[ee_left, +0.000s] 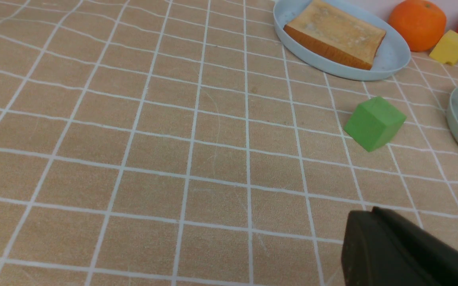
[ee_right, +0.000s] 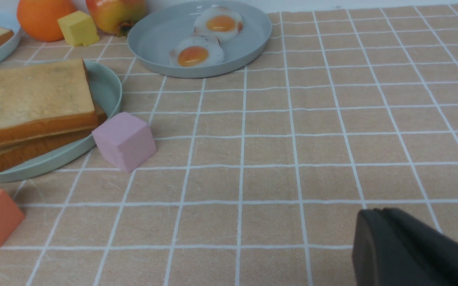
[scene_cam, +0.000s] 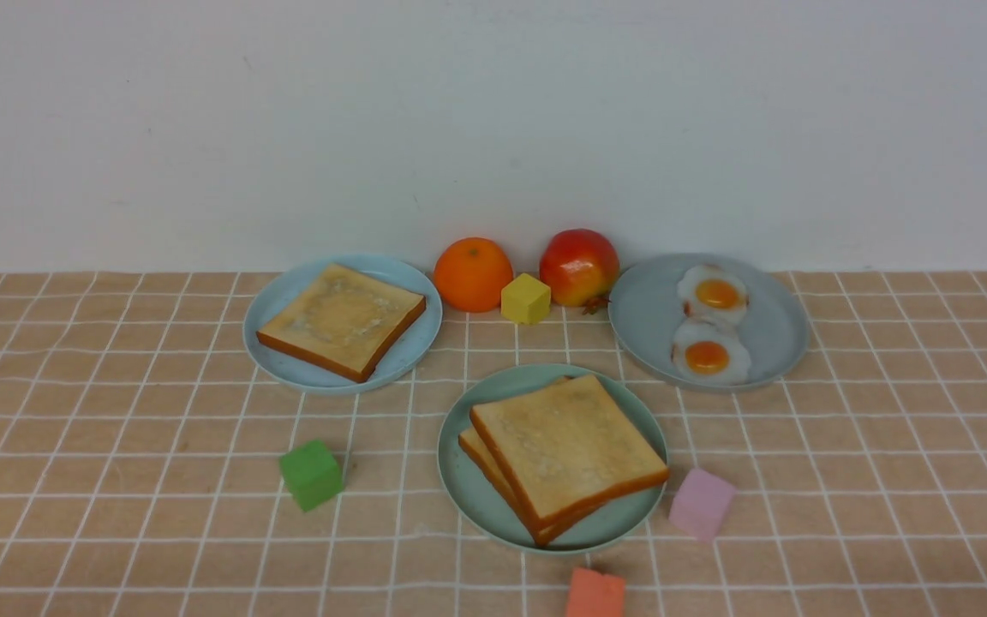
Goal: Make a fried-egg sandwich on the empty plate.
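Observation:
Two golden toast slices (scene_cam: 566,446) lie stacked, slightly offset, on the mint-green plate (scene_cam: 459,480) at front centre; no egg shows between them. The stack also shows in the right wrist view (ee_right: 30,91). Two fried eggs (scene_cam: 716,294) (scene_cam: 709,353) lie on the grey-blue plate (scene_cam: 656,317) at back right. A lone toast slice (scene_cam: 342,319) lies on the pale blue plate (scene_cam: 408,356) at back left. Neither gripper shows in the front view. My left gripper (ee_left: 366,212) is shut and empty, low over the cloth short of the green cube. My right gripper (ee_right: 376,210) is shut and empty, to the right of the mint plate.
An orange (scene_cam: 473,274), a yellow cube (scene_cam: 525,298) and a red apple (scene_cam: 579,267) stand at the back. A green cube (scene_cam: 311,474) lies left of the mint plate, a pink cube (scene_cam: 701,503) right of it, an orange-red cube (scene_cam: 595,594) in front.

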You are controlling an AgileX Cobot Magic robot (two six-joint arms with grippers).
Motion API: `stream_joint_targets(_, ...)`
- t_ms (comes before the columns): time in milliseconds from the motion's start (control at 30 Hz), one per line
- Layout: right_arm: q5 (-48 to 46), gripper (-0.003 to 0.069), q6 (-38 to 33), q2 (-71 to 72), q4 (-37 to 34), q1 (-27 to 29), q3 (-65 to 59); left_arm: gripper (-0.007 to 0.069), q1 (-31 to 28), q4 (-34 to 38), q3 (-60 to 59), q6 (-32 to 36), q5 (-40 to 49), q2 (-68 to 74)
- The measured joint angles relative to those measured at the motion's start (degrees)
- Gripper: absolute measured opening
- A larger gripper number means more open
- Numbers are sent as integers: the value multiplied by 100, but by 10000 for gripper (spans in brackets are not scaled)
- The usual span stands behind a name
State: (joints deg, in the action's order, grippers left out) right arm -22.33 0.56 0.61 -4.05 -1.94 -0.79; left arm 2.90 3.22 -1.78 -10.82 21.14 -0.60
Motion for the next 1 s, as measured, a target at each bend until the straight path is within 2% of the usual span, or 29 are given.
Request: stream_joint_targets(1000, 0, 55, 0, 0, 0, 0, 0, -13, 0, 0, 0, 0, 0, 0)
